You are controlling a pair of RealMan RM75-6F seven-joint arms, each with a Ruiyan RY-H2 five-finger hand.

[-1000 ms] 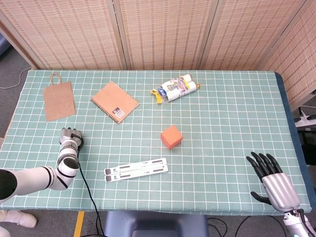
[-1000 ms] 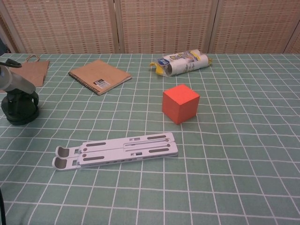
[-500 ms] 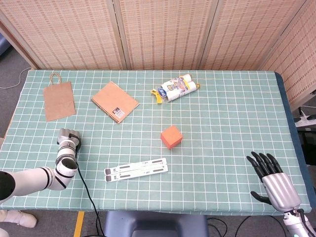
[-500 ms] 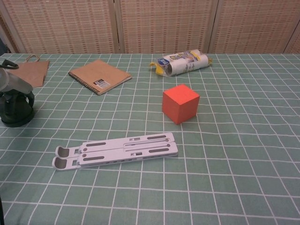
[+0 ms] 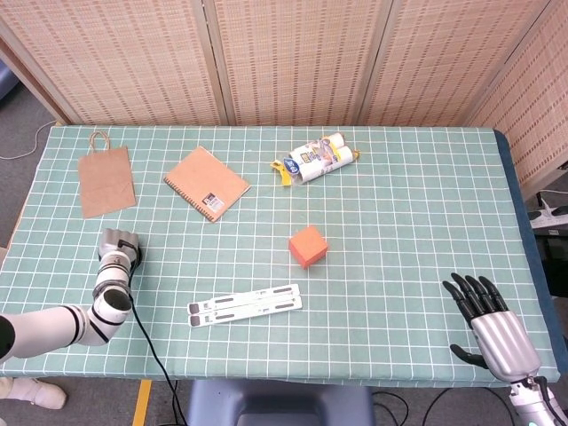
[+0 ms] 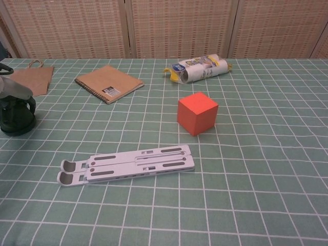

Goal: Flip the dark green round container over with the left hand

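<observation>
The dark green round container (image 6: 16, 119) stands upright on the table at the far left of the chest view. My left hand (image 5: 118, 246) comes down on it from above and grips it, with fingers (image 6: 29, 104) wrapped around its sides. The head view hides nearly all of the container under this hand. At the table's front right corner my right hand (image 5: 486, 312) lies open with its fingers spread, holding nothing.
A white folded stand (image 5: 245, 303) lies just right of the left hand. An orange cube (image 5: 308, 246) sits mid-table. Further back are a spiral notebook (image 5: 207, 183), a brown paper bag (image 5: 106, 180) and a wrapped package (image 5: 318, 158). The table's left edge is close to the container.
My left hand and the container in its grip have slid a short way left, toward the table's left edge. The right hand has not moved.
</observation>
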